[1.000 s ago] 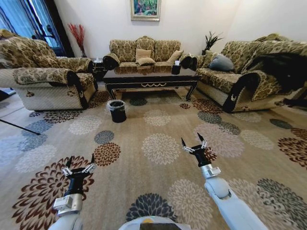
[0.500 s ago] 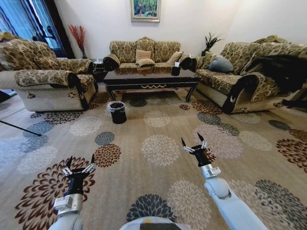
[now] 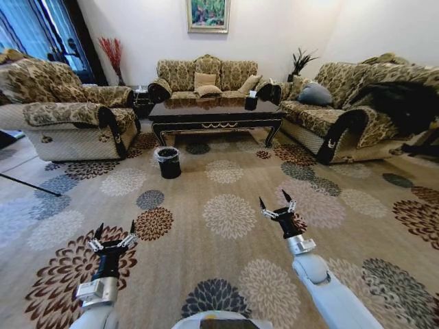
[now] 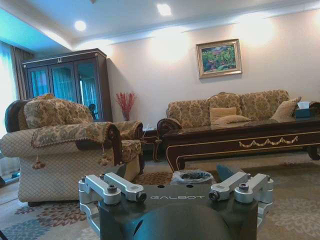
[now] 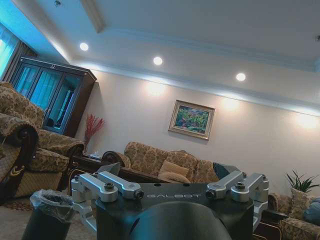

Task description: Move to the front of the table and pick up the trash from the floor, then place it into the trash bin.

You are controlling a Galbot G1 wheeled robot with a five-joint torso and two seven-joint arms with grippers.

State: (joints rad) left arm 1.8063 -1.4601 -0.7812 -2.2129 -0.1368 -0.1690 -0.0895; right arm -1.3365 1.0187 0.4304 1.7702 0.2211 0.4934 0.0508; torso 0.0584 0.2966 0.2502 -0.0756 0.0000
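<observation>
The word "GALBOT" is printed in pale letters across the dark wrist housing in both wrist views. In the head view the left gripper (image 3: 114, 234) hangs at the lower left of the frame and the right gripper (image 3: 277, 204) right of centre, lower down, each above the floor (image 3: 226, 185), a beige carpet of round flower medallions; both have their two pointed fingers spread wide apart and hold nothing, touching nothing. The coffee table (image 3: 216, 113) stands in the upper middle of the head view, dark and glossy with a gold scroll ornament on its front rail, and a small dark box (image 3: 252, 100) sits on its tabletop toward the right end. The trash bin (image 3: 168, 162), round and black with a whitish bag folded over its rim, stands on the carpet just in front of the table's left end, well apart from both grippers. No litter can be made out on the carpet from here. The left wrist view looks level across the room, with the bin's bagged rim (image 4: 192, 177) showing just above the housing and the table's gold-trimmed rail (image 4: 240, 142) behind it, beside a patterned armchair (image 4: 65, 150). The right wrist view tilts upward to the ceiling's recessed lights (image 5: 158, 60) and a framed painting (image 5: 191, 119), with the bin (image 5: 49, 215) in its lower left corner.
</observation>
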